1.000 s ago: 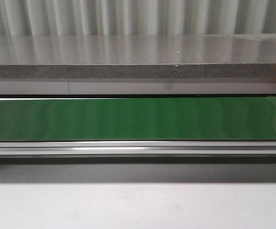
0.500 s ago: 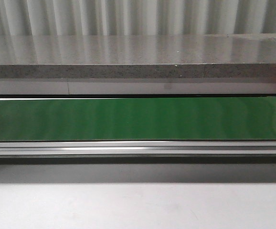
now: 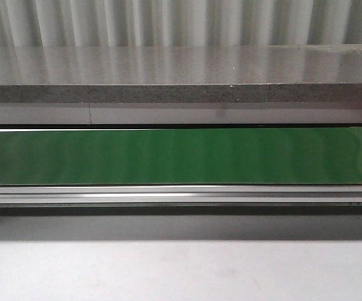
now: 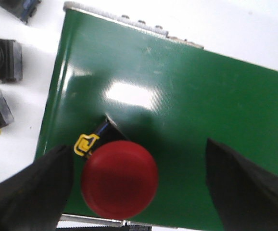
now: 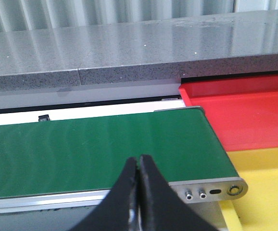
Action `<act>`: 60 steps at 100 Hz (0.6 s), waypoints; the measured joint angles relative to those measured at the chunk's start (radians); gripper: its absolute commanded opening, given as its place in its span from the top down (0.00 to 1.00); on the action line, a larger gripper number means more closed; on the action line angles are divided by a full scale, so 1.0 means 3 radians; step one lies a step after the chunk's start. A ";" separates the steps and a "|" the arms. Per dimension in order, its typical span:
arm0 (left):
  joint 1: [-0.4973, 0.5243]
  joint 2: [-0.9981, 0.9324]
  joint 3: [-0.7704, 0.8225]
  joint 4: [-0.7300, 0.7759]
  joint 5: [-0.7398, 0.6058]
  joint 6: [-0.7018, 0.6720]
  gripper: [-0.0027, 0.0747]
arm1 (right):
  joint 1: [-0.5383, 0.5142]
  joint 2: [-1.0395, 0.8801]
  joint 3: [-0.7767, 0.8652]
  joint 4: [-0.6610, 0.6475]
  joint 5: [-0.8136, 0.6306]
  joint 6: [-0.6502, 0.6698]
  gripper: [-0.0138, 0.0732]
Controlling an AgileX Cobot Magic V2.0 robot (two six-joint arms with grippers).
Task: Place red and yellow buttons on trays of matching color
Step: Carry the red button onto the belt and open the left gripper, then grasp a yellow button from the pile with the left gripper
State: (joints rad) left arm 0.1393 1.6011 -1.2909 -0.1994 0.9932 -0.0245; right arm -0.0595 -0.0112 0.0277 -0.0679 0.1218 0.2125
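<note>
As before, green belt (image 3: 181,157) bare in front view; nothing moved.

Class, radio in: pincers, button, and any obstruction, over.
Left pincer open, straddling red button on green belt. Right pincer shut, empty, over belt end near red tray and yellow tray. Nothing blocking button.

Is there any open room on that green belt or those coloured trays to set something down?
The green belt lies bare up to its end roller. The red tray and yellow tray beyond it show nothing on them. At the belt's other end it is crowded: a red button sits between the left gripper's fingers.
</note>
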 measured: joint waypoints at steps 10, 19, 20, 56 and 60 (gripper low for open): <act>0.0060 0.0000 -0.0212 0.0000 -0.0008 0.0000 0.24 | 0.0000 0.0000 0.0000 0.0000 0.0000 0.0000 0.92; 0.0191 0.0000 -0.0414 0.0000 0.0031 0.0000 0.24 | 0.0000 0.0000 0.0000 0.0000 0.0000 0.0000 0.92; 0.0202 0.0000 -0.0428 0.0000 0.0041 0.0000 0.24 | 0.0000 0.0000 0.0000 0.0000 0.0000 0.0000 0.92; 0.0814 0.0649 -0.1061 0.0137 0.0209 0.0000 0.24 | 0.0000 0.0000 0.0000 0.0000 0.0000 0.0000 0.92; 0.0852 0.0770 -0.1149 0.0161 0.0209 0.0000 0.24 | 0.0000 0.0000 0.0000 0.0000 0.0000 0.0000 0.92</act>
State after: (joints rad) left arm 0.3950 1.8322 -1.6356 -0.1511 1.0558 -0.0245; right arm -0.0595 -0.0112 0.0277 -0.0679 0.1218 0.2125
